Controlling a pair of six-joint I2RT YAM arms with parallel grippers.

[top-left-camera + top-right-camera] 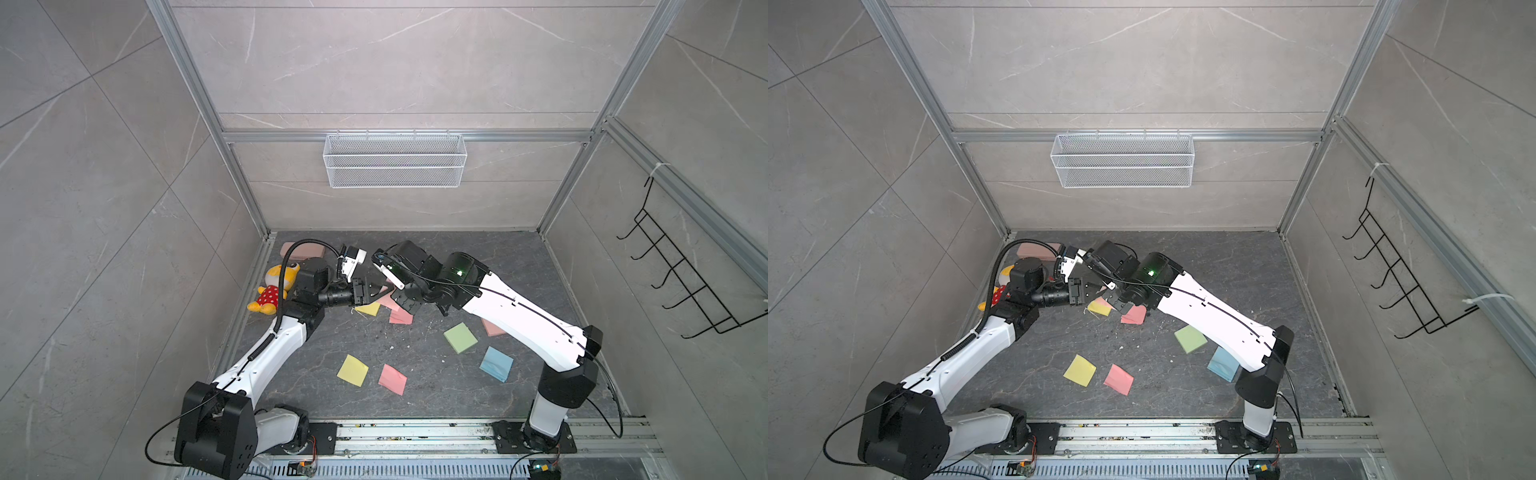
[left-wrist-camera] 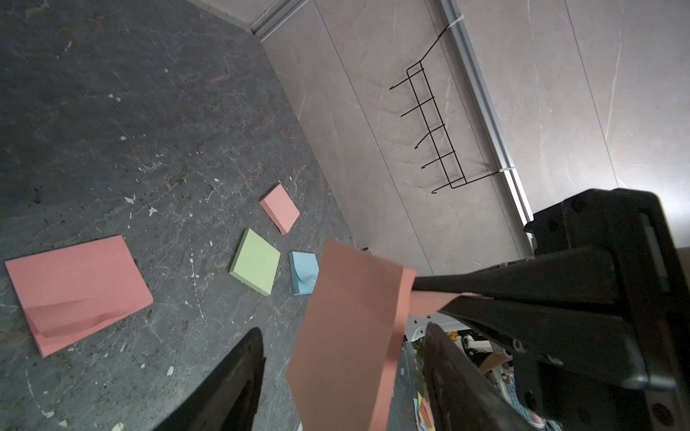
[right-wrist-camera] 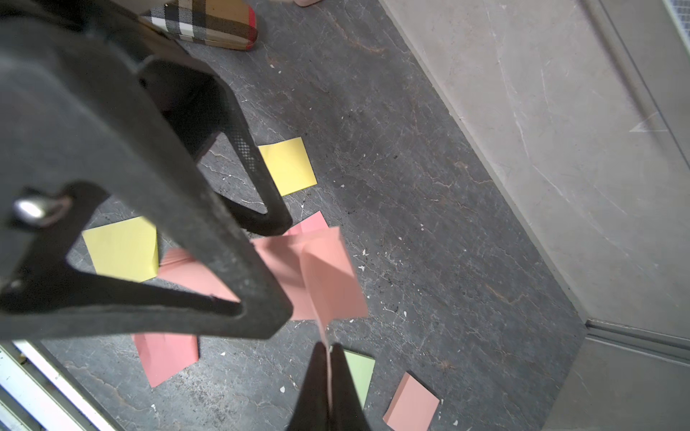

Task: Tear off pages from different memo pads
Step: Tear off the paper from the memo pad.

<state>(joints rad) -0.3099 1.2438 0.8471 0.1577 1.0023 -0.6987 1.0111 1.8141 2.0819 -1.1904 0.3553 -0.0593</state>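
Note:
My right gripper (image 3: 328,349) is shut on the thin edge of a salmon page (image 3: 330,278). That page, which looks attached to a salmon block (image 2: 347,336), hangs above the floor. My left gripper (image 2: 343,332) is open, its two fingers standing either side of the hanging salmon piece without clamping it. In both top views the two grippers meet at the back middle (image 1: 380,296) (image 1: 1096,296). Loose pages lie below them: yellow (image 1: 369,309) and pink (image 1: 401,316). Memo pads lie on the floor: yellow (image 1: 352,370), pink (image 1: 392,379), green (image 1: 460,337), blue (image 1: 496,364), salmon (image 1: 492,327).
A plush toy (image 1: 274,289) and a long pink case (image 1: 301,249) lie at the back left, behind my left arm. A wire basket (image 1: 395,160) hangs on the back wall and a black hook rack (image 1: 681,274) on the right wall.

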